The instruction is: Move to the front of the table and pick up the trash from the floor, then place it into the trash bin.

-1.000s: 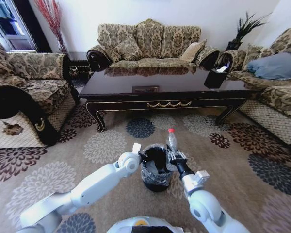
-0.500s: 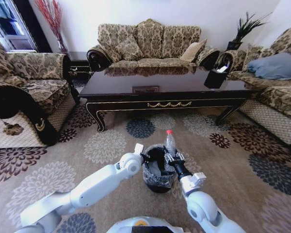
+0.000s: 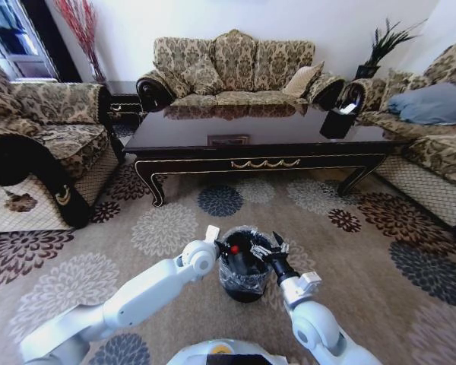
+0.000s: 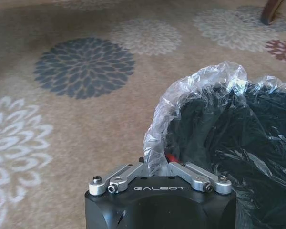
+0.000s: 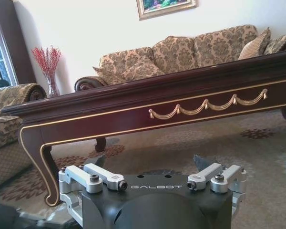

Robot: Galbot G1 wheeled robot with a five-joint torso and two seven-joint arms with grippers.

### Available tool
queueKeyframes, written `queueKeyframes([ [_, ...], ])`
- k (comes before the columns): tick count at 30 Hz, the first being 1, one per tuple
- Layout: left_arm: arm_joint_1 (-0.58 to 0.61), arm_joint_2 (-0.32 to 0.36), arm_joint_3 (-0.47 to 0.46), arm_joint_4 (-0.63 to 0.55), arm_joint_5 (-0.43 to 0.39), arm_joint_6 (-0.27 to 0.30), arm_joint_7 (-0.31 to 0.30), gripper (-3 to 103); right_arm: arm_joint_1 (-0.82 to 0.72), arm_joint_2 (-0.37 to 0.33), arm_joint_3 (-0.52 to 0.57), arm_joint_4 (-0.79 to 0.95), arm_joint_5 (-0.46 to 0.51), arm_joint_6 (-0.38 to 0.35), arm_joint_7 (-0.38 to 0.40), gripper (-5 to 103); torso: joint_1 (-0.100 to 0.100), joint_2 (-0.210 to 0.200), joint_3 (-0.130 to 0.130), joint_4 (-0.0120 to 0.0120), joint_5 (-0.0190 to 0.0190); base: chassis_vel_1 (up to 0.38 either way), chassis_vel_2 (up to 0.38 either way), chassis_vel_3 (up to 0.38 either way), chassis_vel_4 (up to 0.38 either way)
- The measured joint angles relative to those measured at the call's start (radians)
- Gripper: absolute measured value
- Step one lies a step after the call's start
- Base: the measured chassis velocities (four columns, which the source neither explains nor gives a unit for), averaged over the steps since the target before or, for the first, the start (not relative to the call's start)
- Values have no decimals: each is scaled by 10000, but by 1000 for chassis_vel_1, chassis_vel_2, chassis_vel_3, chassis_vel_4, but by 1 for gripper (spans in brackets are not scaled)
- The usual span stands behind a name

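While both arms meet over the trash bin (image 3: 243,266) on the floor (image 3: 167,228), the left claw (image 4: 157,164) pinches its thin liner (image 4: 200,86); the right claw (image 3: 274,248) spreads wide above; a red-capped bottle (image 3: 237,249), likely light and slippery, lies inside.

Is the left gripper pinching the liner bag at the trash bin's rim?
Yes, the left gripper is shut on the liner bag at the trash bin rim.
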Motion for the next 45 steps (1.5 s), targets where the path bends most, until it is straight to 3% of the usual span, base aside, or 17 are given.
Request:
queueKeyframes([
  [4, 298, 282, -441, -111, 131, 2, 105, 3, -127, 126, 242, -2, -112, 167, 7, 100, 0, 0, 0, 3, 0, 0, 0, 0, 0],
  [17, 2206, 993, -3293, 145, 1039, 6, 627, 3, -544, 484, 202, -224, -430, 502, -98, 100, 0, 0, 0, 0, 1, 0, 0, 0, 0],
  [34, 3138, 984, -4160, 502, 1598, -148, 874, 0, -386, 274, 83, -346, -356, 471, -128, 100, 0, 0, -1, -1, 0, 0, 0, 0, 0],
  [36, 3187, 977, -4171, 397, 1681, -192, 866, 11, -410, 271, 88, -338, -355, 469, -115, 100, 0, 0, -1, 2, 2, 0, 0, 0, 0],
  [39, 3212, 977, -4173, 260, 1767, -222, 856, 17, -455, 281, 94, -314, -354, 458, -102, 100, 0, 0, 0, 2, 1, 0, 0, 0, 0],
  [40, 3260, 979, -4203, 80, 1775, -228, 781, 28, -507, 289, 110, -294, -343, 408, -90, 100, 0, 0, 0, 1, 1, 0, 0, 0, 0],
  [43, 3409, 986, -4341, -168, 1723, -229, 682, 33, -554, 294, 164, -245, -301, 300, -12, 100, 0, 0, -1, -1, 1, 0, 0, 0, 0],
  [45, 3627, 1104, -4498, -424, 1696, -218, 667, 43, -561, 248, 216, -209, -269, 238, 81, 100, 0, 1, 0, 1, 1, 0, 0, 0, 0],
])
